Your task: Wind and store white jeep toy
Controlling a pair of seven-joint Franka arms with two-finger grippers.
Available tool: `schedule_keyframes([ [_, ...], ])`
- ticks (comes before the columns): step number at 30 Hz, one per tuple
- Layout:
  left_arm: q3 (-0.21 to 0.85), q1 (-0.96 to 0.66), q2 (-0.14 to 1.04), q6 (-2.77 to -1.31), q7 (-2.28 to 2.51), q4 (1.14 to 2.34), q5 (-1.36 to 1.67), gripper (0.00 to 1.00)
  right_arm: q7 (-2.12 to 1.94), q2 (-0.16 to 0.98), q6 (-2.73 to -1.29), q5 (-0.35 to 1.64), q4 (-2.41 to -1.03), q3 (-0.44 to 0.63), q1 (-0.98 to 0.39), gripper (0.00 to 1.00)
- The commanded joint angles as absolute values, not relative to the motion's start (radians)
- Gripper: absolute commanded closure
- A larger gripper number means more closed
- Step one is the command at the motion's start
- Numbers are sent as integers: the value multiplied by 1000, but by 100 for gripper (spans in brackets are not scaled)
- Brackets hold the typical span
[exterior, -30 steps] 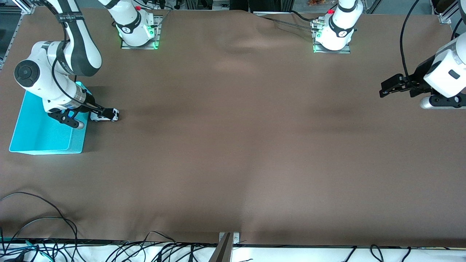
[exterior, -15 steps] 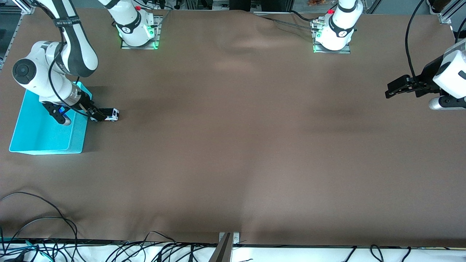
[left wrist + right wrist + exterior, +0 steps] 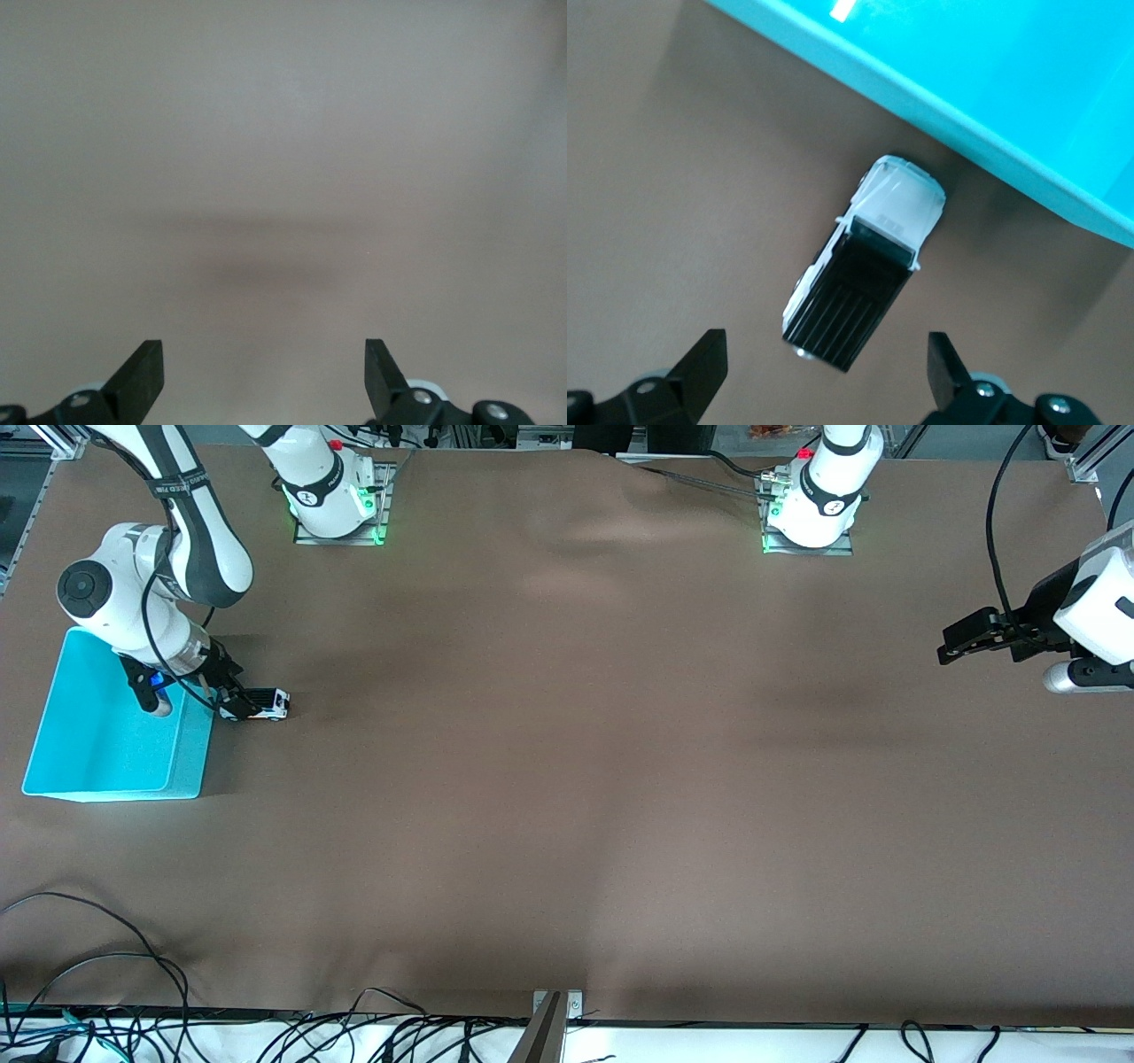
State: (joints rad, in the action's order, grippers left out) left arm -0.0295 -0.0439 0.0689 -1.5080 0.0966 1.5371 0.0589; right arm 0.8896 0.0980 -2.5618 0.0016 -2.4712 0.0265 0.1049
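White jeep toy (image 3: 257,705): I see it standing on its wheels on the brown table cloth (image 3: 567,779), just beside the wall of the cyan bin (image 3: 190,748) and outside it, at the right arm's end of the table. In the right wrist view the black roof (image 3: 846,305) and white bonnet (image 3: 899,199) show plainly, the bonnet pointing at the bin wall.

Cyan bin: nothing lies inside it that I can make out; the toy is not stored.

Right gripper (image 3: 229,695): low over the bin-side end of the jeep, fingers spread wide, one on each flank of the car in the wrist view, gripping nothing.

Middle of the table: bare cloth only.

Left gripper (image 3: 955,642): up in the air over the left arm's end of the table, well apart from the toy, jaws wide and empty; this arm waits.

Progress: I judge the job near its start or between steps. The jeep is free on the cloth and unheld.

Left to do: close on the jeep, pull it back along the cloth to wind it if that remains undone, then lift it over the wall and set it in the bin.
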Motion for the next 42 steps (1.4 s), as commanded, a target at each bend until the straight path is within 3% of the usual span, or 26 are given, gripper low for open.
schedule_keyframes([
  [1, -29, -34, 66, -1500, 78, 1525, 83, 0, 917, 101, -2671, -11, -2539, 51, 106, 0],
  [42, -31, -28, 66, -1502, 78, 1520, 81, 0, 1034, 227, -2818, -9, -2540, 51, 104, 0],
])
